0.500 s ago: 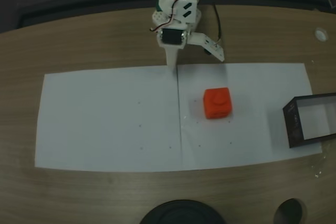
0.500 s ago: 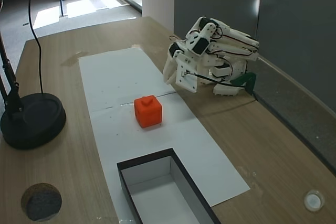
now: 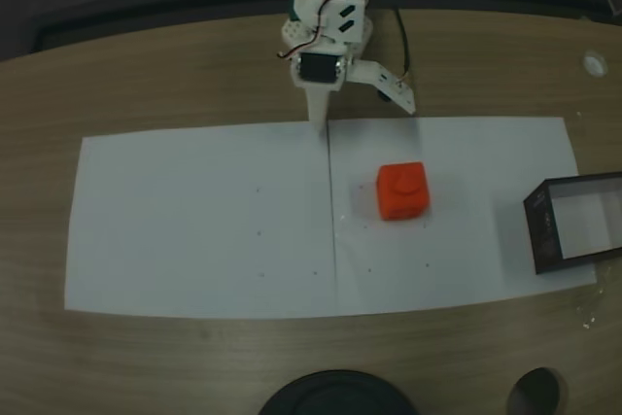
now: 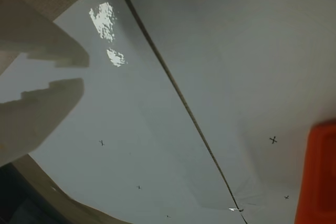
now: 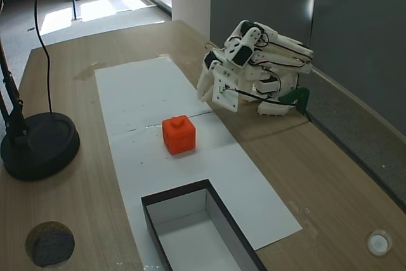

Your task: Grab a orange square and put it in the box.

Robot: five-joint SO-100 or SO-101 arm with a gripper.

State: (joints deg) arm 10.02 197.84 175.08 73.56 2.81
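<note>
In a fixed view from above, your white two-finger tool (image 3: 364, 114) sits folded at the back edge of the white paper sheets (image 3: 194, 221), its fingers closed and holding nothing. To its right, well apart, the small bright orange-red cube with a round stud (image 3: 402, 190) rests on the paper. Further right, the shallow black-walled box with a pale floor (image 3: 575, 223) stands separate on your wooden table (image 3: 146, 75).

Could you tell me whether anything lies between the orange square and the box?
Nothing does. In both fixed views the stretch between the orange square and the box is bare white paper, and the box floor is bare too.
</note>
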